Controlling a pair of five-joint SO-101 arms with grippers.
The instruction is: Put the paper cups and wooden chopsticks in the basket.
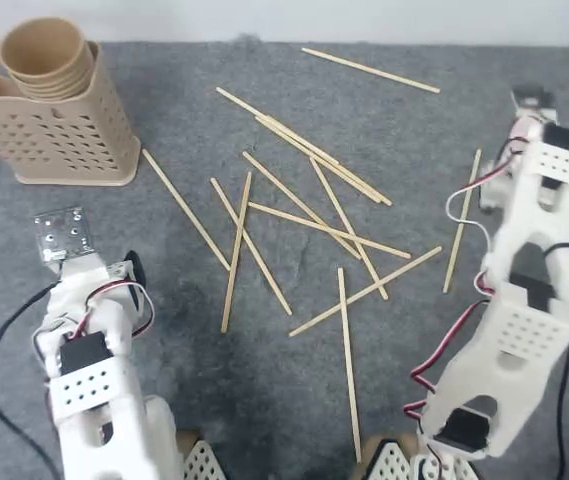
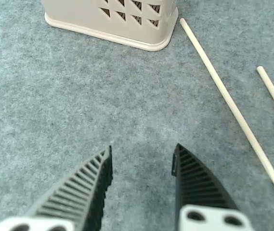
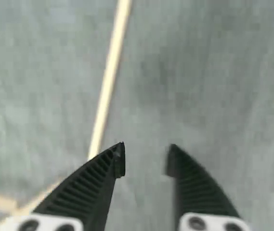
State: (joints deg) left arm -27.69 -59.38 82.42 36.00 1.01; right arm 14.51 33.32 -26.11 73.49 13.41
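A stack of brown paper cups (image 1: 49,55) stands inside the beige perforated basket (image 1: 59,140) at the far left corner. Several wooden chopsticks (image 1: 299,215) lie scattered flat over the middle of the grey mat. My left gripper (image 2: 141,161) is open and empty above bare mat, facing the basket's base (image 2: 112,21); one chopstick (image 2: 228,101) lies beside it, apart from the fingers. My right gripper (image 3: 145,161) is open with nothing between its fingers, low over the mat next to a single chopstick (image 3: 110,77). The right arm (image 1: 529,230) stretches along the right side.
One chopstick (image 1: 369,70) lies alone at the far edge, and another (image 1: 462,220) just left of the right arm. The left arm (image 1: 89,370) rises from the near left. Cables hang by both arms.
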